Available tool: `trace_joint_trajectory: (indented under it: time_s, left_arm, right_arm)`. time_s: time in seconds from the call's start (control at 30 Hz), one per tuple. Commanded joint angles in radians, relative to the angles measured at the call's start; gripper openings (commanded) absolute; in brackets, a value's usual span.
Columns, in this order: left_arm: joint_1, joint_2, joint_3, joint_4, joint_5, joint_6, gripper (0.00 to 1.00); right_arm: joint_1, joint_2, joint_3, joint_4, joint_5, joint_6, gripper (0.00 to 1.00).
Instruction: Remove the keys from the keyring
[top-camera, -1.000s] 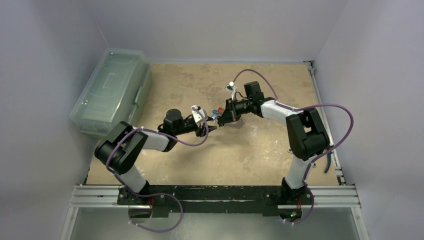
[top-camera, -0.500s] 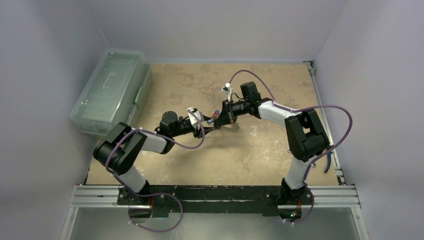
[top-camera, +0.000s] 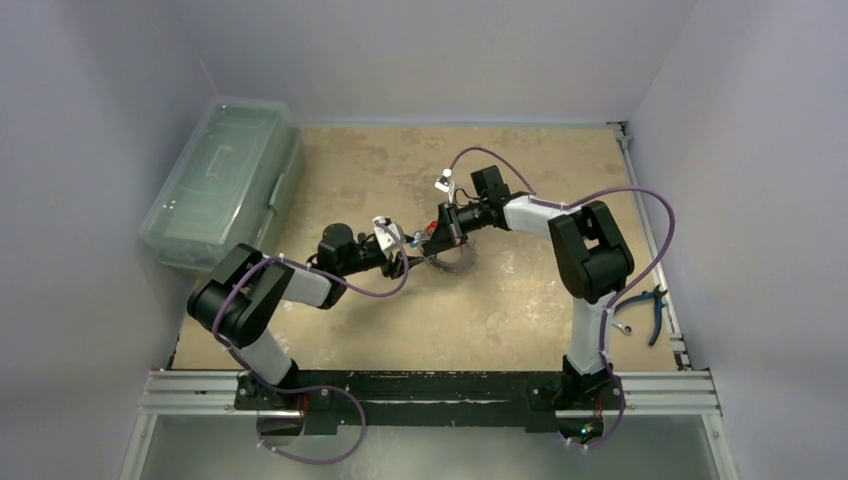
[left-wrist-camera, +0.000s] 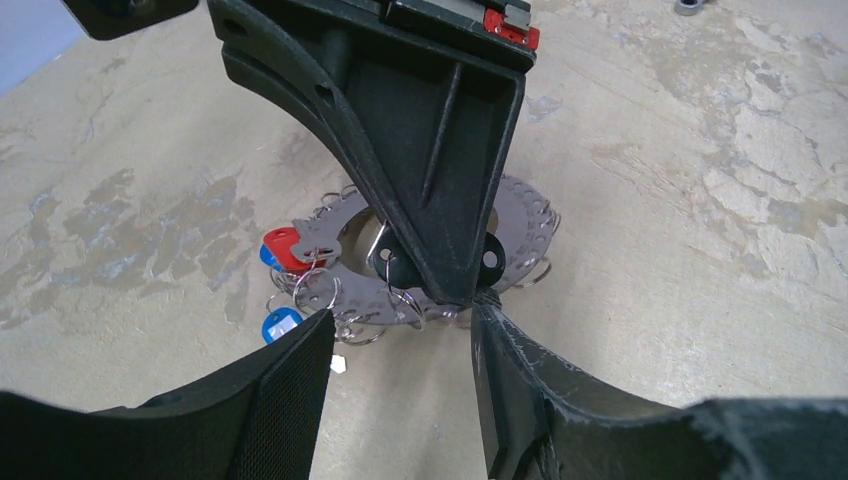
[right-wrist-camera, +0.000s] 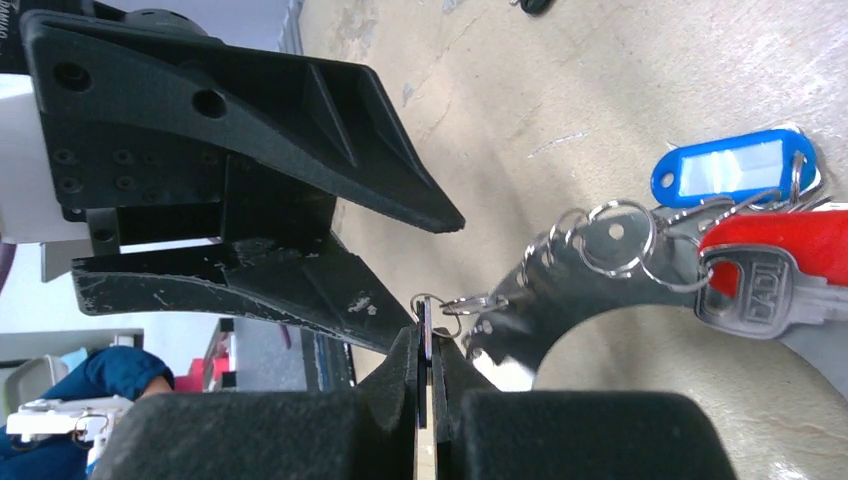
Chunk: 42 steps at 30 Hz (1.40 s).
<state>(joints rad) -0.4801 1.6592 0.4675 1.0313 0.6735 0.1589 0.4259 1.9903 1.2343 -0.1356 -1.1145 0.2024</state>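
The keyring (left-wrist-camera: 520, 225) is a flat silvery ring fringed with small split rings, lying low over the table; it also shows in the top view (top-camera: 458, 260) and the right wrist view (right-wrist-camera: 570, 290). Keys with a red head (right-wrist-camera: 770, 265) and blue tags (right-wrist-camera: 735, 165) hang from it. My right gripper (right-wrist-camera: 428, 340) is shut on a thin key seen edge-on, linked to the keyring by a small split ring. My left gripper (left-wrist-camera: 402, 315) is open and empty. Its fingertips are just short of the right gripper's tip (left-wrist-camera: 455, 290) and the ring's near edge.
A clear plastic lidded bin (top-camera: 225, 180) stands at the back left. Blue-handled pliers (top-camera: 650, 310) and a small spanner (top-camera: 622, 325) lie by the table's right edge. Walls close in the table on three sides.
Both grippers and the keyring have shifted left. The right arm's elbow has swung left, uncovering the pliers and spanner at the right edge.
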Motion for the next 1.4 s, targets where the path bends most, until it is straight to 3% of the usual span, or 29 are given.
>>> trace_joint_trajectory:
  time_s: [0.0,0.13,0.2,0.43,0.63,0.7,0.87,0.93,1.37]
  left_arm:
    - [0.005,-0.004,0.02,0.063,0.001,-0.005,0.52]
    - [0.027,-0.027,0.046,0.034,0.029,-0.056,0.52]
    - [0.027,-0.03,0.056,0.003,0.027,-0.046,0.46]
    - [0.026,-0.021,0.042,0.076,0.044,-0.04,0.38]
    - [0.023,-0.004,0.043,0.109,0.037,-0.051,0.39]
    - [0.023,0.003,0.053,0.114,0.032,-0.056,0.39]
    - [0.023,0.035,0.073,0.119,0.028,-0.054,0.37]
    - [0.023,0.043,0.074,0.118,0.014,-0.037,0.36]
    - [0.023,0.036,0.073,0.159,-0.014,-0.063,0.28]
  right_arm:
    - [-0.001,-0.073,0.002,0.1,-0.062,0.087,0.0]
    - [-0.001,-0.153,-0.107,0.338,-0.036,0.28,0.0]
    - [0.0,-0.16,-0.127,0.428,-0.044,0.342,0.0]
    - [0.002,-0.117,-0.087,0.451,-0.087,0.398,0.0]
    - [-0.032,-0.01,-0.078,0.64,-0.17,0.565,0.0]
    - [-0.032,0.003,-0.129,0.851,-0.186,0.714,0.0]
    - [-0.036,0.136,-0.186,1.686,-0.216,1.399,0.0]
    - [-0.036,0.19,-0.161,1.874,-0.217,1.541,0.0]
    - [-0.036,0.177,-0.2,1.737,-0.19,1.421,0.0]
